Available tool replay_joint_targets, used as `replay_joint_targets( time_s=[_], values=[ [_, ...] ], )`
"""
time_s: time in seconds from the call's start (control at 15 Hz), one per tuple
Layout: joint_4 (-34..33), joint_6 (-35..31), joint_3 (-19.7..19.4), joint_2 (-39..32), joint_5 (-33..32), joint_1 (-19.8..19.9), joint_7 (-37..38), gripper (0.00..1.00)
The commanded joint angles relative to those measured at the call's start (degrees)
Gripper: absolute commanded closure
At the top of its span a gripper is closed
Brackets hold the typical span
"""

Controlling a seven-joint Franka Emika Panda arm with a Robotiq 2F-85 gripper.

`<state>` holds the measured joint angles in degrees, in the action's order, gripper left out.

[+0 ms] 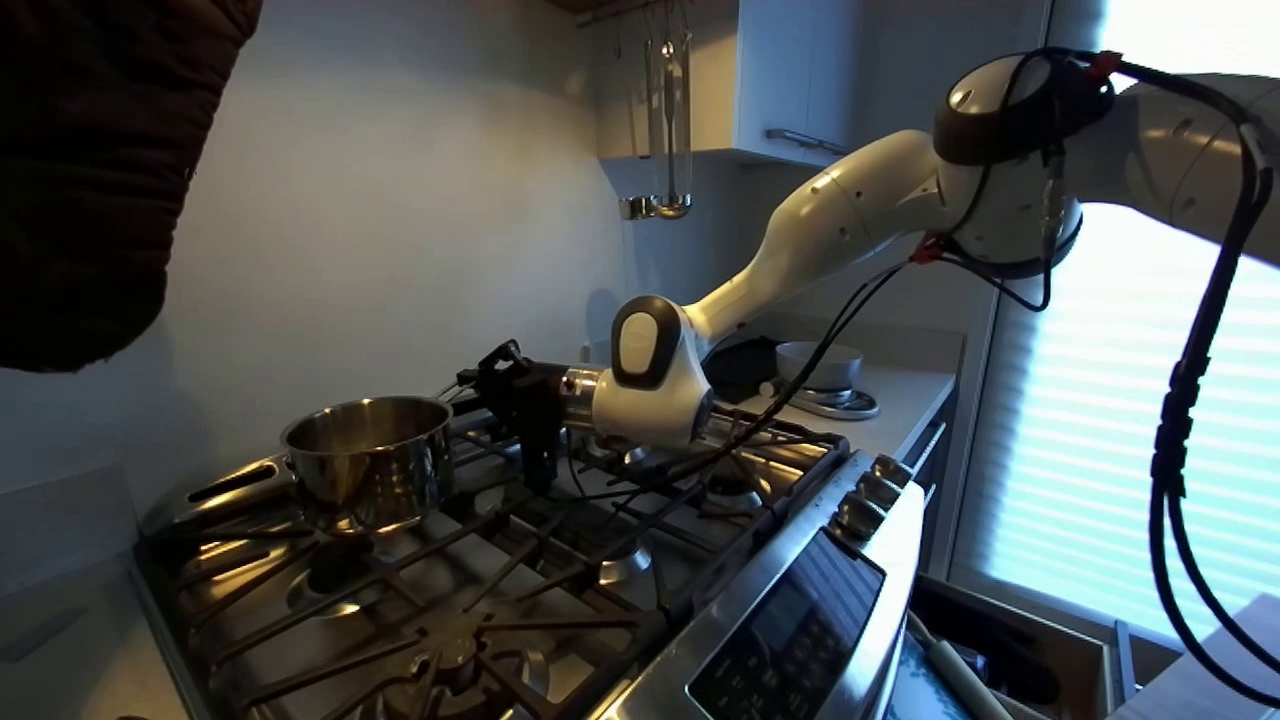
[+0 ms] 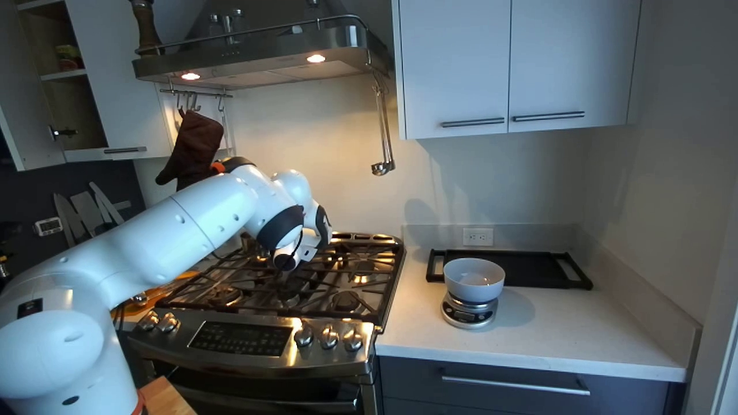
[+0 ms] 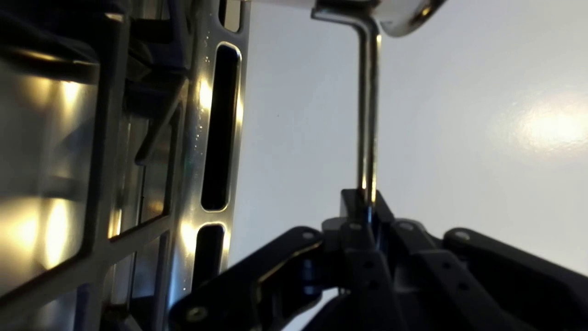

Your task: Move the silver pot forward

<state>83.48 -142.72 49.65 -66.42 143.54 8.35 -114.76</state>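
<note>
The silver pot (image 1: 375, 475) stands at the stove's rear in an exterior view, roughly upright. Whether its base touches the grate (image 1: 540, 540) I cannot tell. Its thin metal handle reaches toward my gripper (image 1: 468, 382). In the wrist view the handle (image 3: 369, 115) runs up from my gripper (image 3: 367, 204) to a bracket at the top edge, where a curved bit of the pot (image 3: 425, 10) shows. My fingers are shut around the handle. In an exterior view my arm (image 2: 230, 202) hides the gripper and most or all of the pot.
The slotted rear vent (image 3: 206, 147) and white wall are close beside the gripper. A dark oven mitt (image 1: 100, 170) hangs nearby. Ladles (image 2: 381, 168) hang under the range hood (image 2: 253, 55). A white bowl (image 2: 474, 279) on a scale and a black tray (image 2: 519, 270) stand on the counter.
</note>
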Motion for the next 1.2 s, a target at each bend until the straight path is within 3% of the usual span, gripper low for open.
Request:
replay_joint_targets(
  time_s=[0.0, 0.8, 1.13],
  values=[
    [-3.6, -2.0, 3.5, -3.3, 0.9, -0.3, -1.1, 0.98],
    [-5.8, -4.7, 4.4, -4.3, 0.9, -4.6, -1.7, 0.98],
    [-6.3, -4.5, 5.4, -5.4, 0.9, -3.4, -4.8, 0.98]
  ],
)
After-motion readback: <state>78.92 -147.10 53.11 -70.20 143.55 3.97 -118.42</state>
